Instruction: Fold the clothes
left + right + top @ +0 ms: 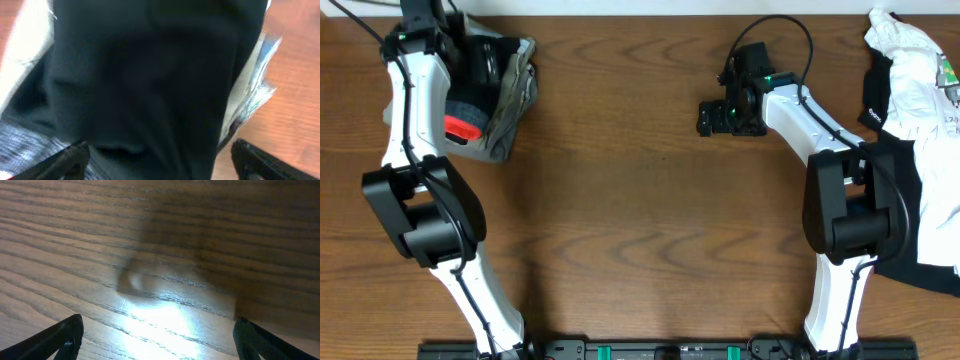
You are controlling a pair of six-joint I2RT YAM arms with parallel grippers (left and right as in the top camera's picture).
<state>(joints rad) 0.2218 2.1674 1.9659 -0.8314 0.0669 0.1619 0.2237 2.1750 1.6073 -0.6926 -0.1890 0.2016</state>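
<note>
on the wooden table [640,200], the left arm [412,105] reaches to the far left corner, where the leggings [470,108] lie as a small black bundle with a red band on top of folded khaki trousers [517,85]; a white t-shirt [920,70] is heaped at the far right edge; the left gripper [160,162] stands with jaws spread wide, black cloth filling the view just beyond them and nothing pinched; the right gripper [157,339], likewise spread and empty, hovers over bare wood right of centre; the likely hazard: a fingertip this close to stretchy fabric could snag a layer as the arm lifts, pulling the fold open or dragging the bundle off the trousers near the table's edge; a blue-and-white tag [257,75] beside the black cloth is too blurred to read; a small white mark [872,103] on dark cloth [882,120] by the t-shirt cannot be made out.
</note>
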